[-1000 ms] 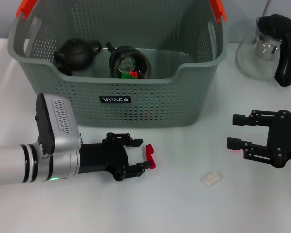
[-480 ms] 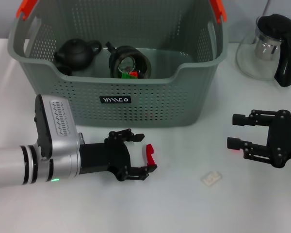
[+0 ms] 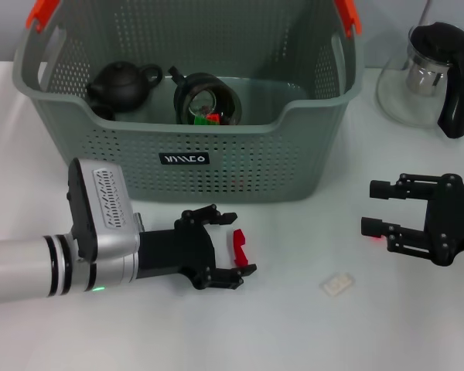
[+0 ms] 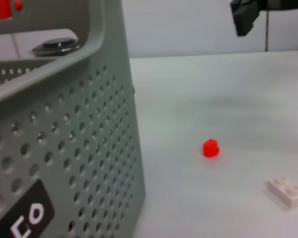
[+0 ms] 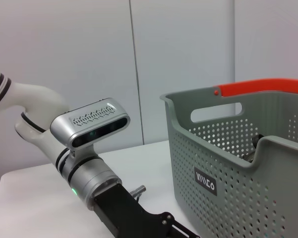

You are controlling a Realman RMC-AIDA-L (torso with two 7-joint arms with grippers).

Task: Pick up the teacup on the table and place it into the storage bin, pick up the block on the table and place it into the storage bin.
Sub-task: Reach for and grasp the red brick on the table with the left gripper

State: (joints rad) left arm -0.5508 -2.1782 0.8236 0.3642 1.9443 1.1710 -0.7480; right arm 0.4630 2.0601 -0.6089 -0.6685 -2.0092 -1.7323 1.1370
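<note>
A small red block (image 3: pixel 239 246) lies on the white table in front of the storage bin (image 3: pixel 240 166); the left wrist view shows another red block, near my right gripper. My left gripper (image 3: pixel 233 246) is open, one finger on each side of the first block, not closed on it. Inside the bin a dark teacup (image 3: pixel 206 97) holds red and green bits, next to a dark teapot (image 3: pixel 124 83). My right gripper (image 3: pixel 371 209) hangs open and empty over the table at the right. The right wrist view shows my left arm (image 5: pixel 94 168) and the bin (image 5: pixel 238 163).
A pale flat block (image 3: pixel 337 284) lies on the table between the grippers, also visible from the left wrist (image 4: pixel 287 190). A glass pitcher with a black handle (image 3: pixel 429 77) stands at the back right. The bin has orange-red handles (image 3: pixel 42 11).
My left gripper opened its fingers wider and slid to the right, so the red block now lies between them. The block and the right arm stayed put.
</note>
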